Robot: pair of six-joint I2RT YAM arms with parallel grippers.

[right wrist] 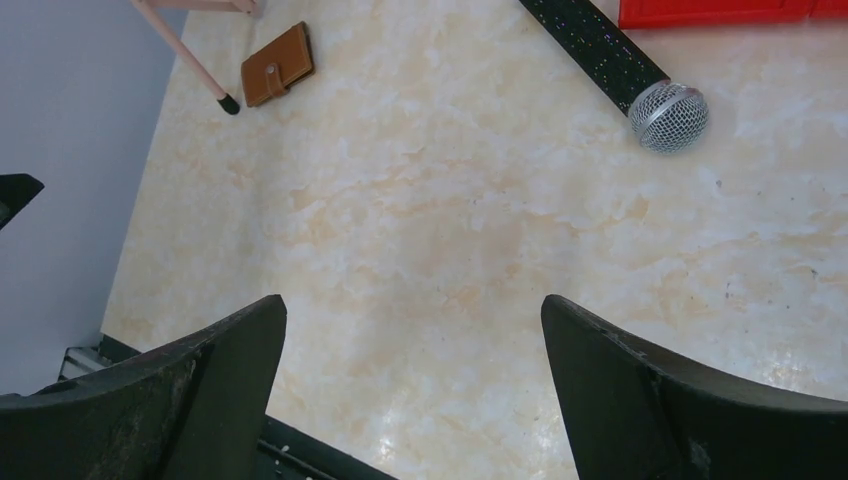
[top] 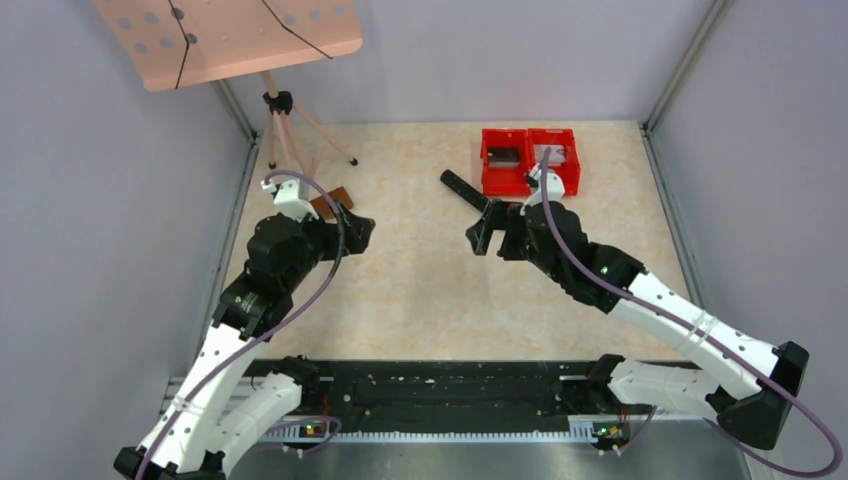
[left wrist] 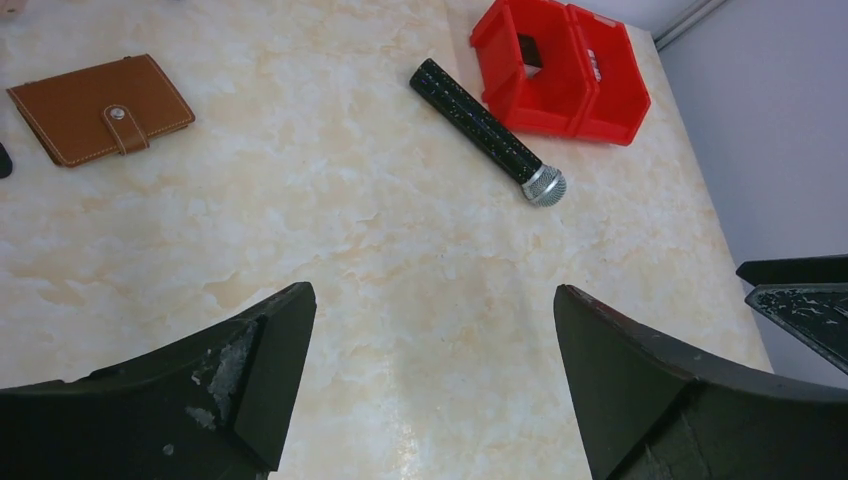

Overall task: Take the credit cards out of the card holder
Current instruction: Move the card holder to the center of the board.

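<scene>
Closed card holder (left wrist: 100, 108), far left. Left gripper (left wrist: 430, 298), right gripper (right wrist: 412, 303): fingers spread, empty. Best pin holder first, then unsnap tab (left wrist: 122, 126).

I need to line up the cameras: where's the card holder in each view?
Top external: card holder left of centre, partly hidden behind the left arm.
Left wrist: card holder upper left, lying closed.
Right wrist: card holder top left, small.
Shared landmark: the black microphone, which shows in all three.
</scene>
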